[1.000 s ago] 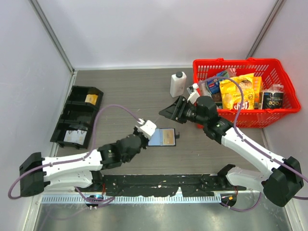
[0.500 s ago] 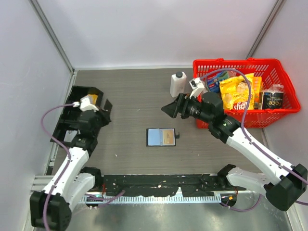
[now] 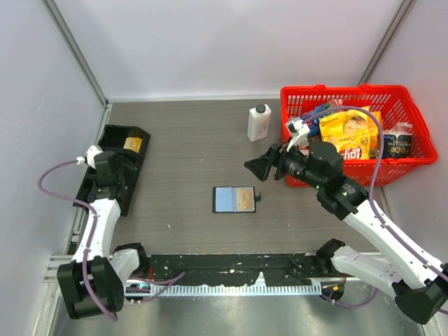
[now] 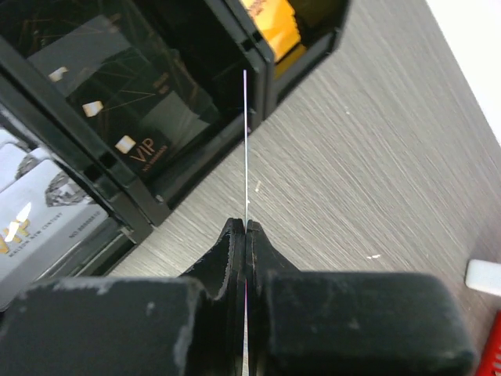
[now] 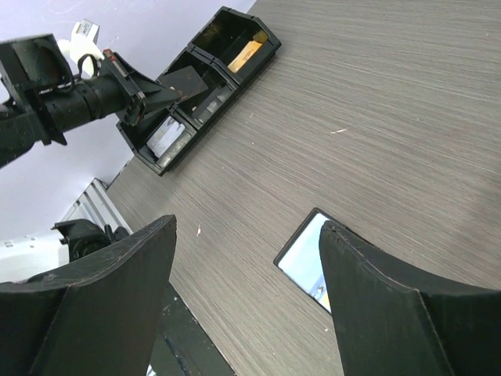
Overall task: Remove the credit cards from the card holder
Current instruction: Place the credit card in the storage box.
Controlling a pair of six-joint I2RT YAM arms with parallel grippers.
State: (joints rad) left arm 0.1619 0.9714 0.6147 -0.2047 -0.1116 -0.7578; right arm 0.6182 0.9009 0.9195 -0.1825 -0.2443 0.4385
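Centrally lies the card holder (image 3: 234,199) — white bottle (image 3: 258,123), red basket (image 3: 343,89) beyond.

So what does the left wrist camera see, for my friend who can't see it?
The left gripper is shut on a thin card, seen edge-on, by a black tray holding other cards, on a grey table.

Top view: bright, even, diffuse overhead light. Only faint soft shadows on the table (image 3: 182,147) right of the black tray (image 3: 105,183). No glare, sharp throughout.

Left wrist: table grain beside the tray is crisp, and there's a glossy sheen on the VIP cards (image 4: 117,94) inside the tray. Left jaws are dark and soft-focus near the lens. The credit card (image 4: 246,141) is edge-on, just a thin bright line.

Right wrist: right jaws are dark, blurry foreground blobs. The wall (image 5: 172,23) behind the tray is washed out bluish-white. The tray is small and tilted but sharp.
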